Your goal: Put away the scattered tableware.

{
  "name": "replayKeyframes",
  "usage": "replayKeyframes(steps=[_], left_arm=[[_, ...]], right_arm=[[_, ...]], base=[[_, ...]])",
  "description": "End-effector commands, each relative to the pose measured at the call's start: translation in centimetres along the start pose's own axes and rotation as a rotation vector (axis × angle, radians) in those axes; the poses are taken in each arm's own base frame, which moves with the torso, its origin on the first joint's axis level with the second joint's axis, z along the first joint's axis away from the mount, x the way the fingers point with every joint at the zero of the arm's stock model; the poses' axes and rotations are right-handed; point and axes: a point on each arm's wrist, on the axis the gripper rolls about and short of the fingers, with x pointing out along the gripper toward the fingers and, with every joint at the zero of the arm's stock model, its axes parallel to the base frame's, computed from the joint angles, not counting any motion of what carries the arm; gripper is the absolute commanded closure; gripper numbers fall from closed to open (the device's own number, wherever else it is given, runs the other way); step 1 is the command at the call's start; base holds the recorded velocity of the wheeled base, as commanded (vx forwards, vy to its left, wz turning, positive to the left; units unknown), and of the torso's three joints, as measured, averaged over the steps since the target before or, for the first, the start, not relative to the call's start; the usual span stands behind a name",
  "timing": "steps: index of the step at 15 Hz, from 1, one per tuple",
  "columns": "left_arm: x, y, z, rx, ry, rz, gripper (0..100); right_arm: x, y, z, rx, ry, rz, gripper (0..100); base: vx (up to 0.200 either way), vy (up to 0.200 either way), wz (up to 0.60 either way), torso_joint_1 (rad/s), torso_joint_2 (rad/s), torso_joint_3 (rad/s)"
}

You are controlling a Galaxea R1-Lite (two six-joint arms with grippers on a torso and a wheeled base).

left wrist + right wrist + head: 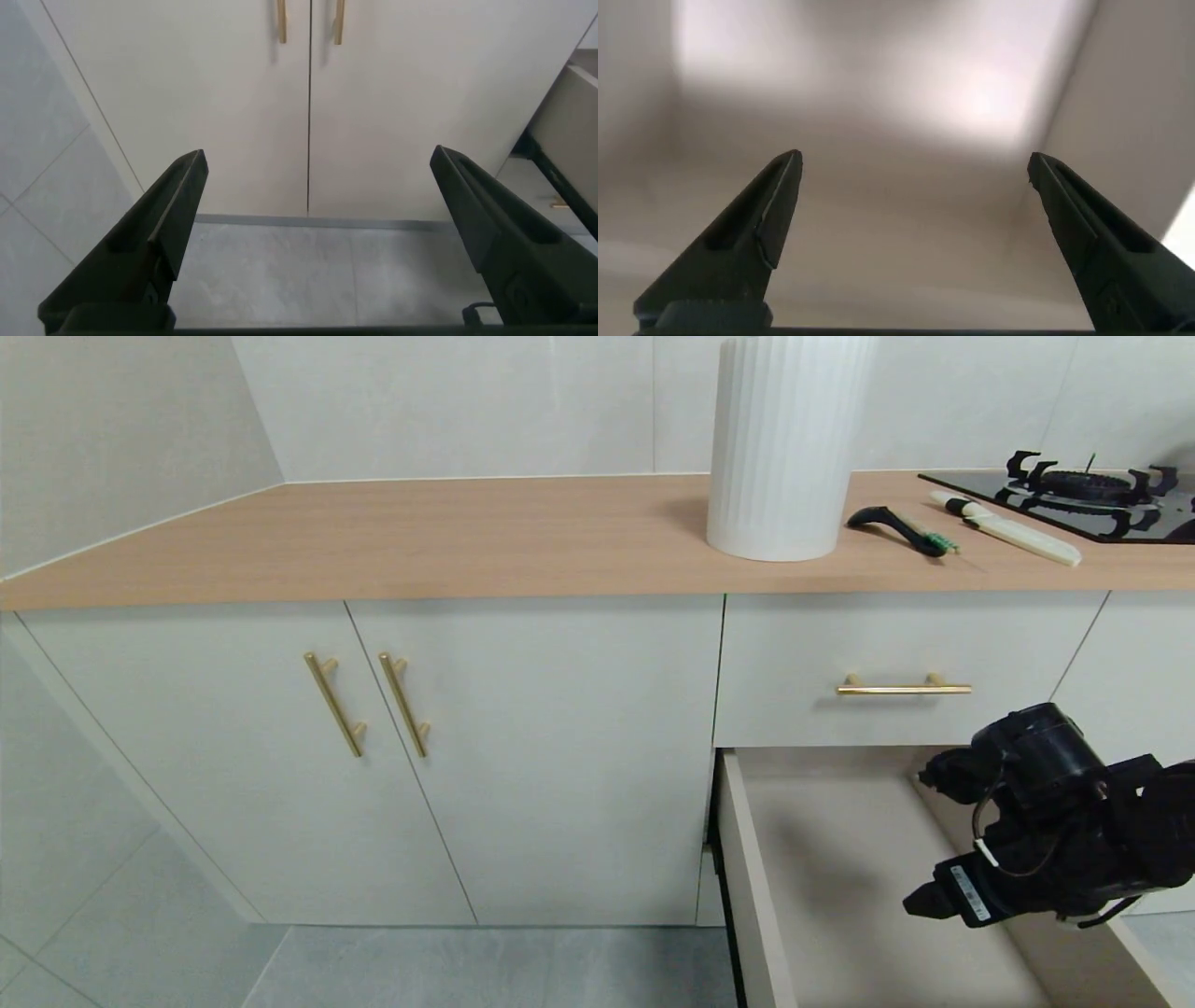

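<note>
Two utensils, a black-handled tool (901, 530) with a green tip and a white knife (1013, 532), lay close together on the counter (467, 541). They sat between a tall ribbed white container (784, 448) and the stove (1092, 499), and neither had been picked up yet. Below them the lower drawer (752, 877) stood pulled out and bare inside, most likely so the utensils could be laid in it. The drawer above it, with the gold handle (903, 689), was shut.

The right gripper (913, 157) hung low over the open drawer's floor, its arm coming in from the right. Its jaws were spread wide and held nothing. In my judgement it would have to rise to counter height before it could take either utensil.

The left gripper (318, 154) was spread wide and empty too. It sat low, facing the foot of the double cabinet doors (308, 93) and the tiled floor (280, 271), well apart from the utensils.
</note>
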Motion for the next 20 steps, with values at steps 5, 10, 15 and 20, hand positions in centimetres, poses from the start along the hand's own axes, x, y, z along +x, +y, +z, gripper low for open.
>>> replayKeyframes(steps=[5, 10, 15, 20], left_arm=[[0.0, 0.0, 0.0, -0.001, 0.001, 0.001, 0], [0.0, 0.0, 0.0, -0.001, 0.001, 0.001, 0], [0.0, 0.0, 0.0, -0.001, 0.001, 0.001, 0], [0.0, 0.0, 0.0, -0.001, 0.001, 0.001, 0]], right_arm=[[-3.0, -0.4, 1.6, 0.112, -0.160, 0.004, 0], [-8.1, -1.2, 1.7, 0.147, -0.339, 0.072, 0], [-9.7, -1.4, 1.4, 0.148, -0.394, 0.066, 0], [-9.8, -1.4, 1.3, 0.147, -0.396, 0.066, 0]], base=[[0.000, 0.000, 0.00, 0.000, 0.00, 0.000], [0.000, 0.000, 0.00, 0.000, 0.00, 0.000], [0.000, 0.000, 0.00, 0.017, -0.10, -0.082], [0.000, 0.000, 0.00, 0.108, -0.39, -0.306]])
